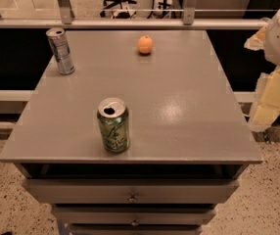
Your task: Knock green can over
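Probably light, rigid, tippy: upright green patterned aluminium drink can [113, 125]; best nudged near the rim. Pale gripper [271, 99] well apart, beside grey flat-topped table [189, 106]; released.

A grey table [189, 106] is set on a speckled floor [272, 195]. Three drawers [130, 192] are stacked beneath its top. Behind it, a pale rail [130, 23] is carried on metal posts [64, 4]. An office chair base [114, 1] is seen beyond the rail. Soft glare is thrown on the table top. The hand [266, 106] is held beside the table's right edge.
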Available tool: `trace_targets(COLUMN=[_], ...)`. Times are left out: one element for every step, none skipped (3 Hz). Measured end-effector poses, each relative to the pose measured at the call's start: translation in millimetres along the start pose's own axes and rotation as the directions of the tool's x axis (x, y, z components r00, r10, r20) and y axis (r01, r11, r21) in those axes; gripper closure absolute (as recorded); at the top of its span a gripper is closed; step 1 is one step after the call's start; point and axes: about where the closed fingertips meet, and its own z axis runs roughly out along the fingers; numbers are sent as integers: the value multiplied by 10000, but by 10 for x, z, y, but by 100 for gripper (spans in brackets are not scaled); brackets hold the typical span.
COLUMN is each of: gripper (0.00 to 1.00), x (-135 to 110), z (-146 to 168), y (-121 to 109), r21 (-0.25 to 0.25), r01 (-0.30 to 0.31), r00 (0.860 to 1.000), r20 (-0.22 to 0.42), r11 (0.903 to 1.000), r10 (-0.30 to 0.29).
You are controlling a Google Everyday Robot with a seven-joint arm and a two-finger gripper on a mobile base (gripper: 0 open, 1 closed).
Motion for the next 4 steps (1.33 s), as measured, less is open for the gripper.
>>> trace_targets(gripper=[0,0,0,0], x=[-16,-199,-548,-972], z=[-9,62,169,278], y=[-3,26,83,182], r21=[66,26,-211,-739], r01=[-16,-329,-1041,-1780], r00=[10000,9978,9804,9425], r20=[46,583,1663,2738], r11=[10000,9995,9943,9813], r10=[15,327,1061,1916])
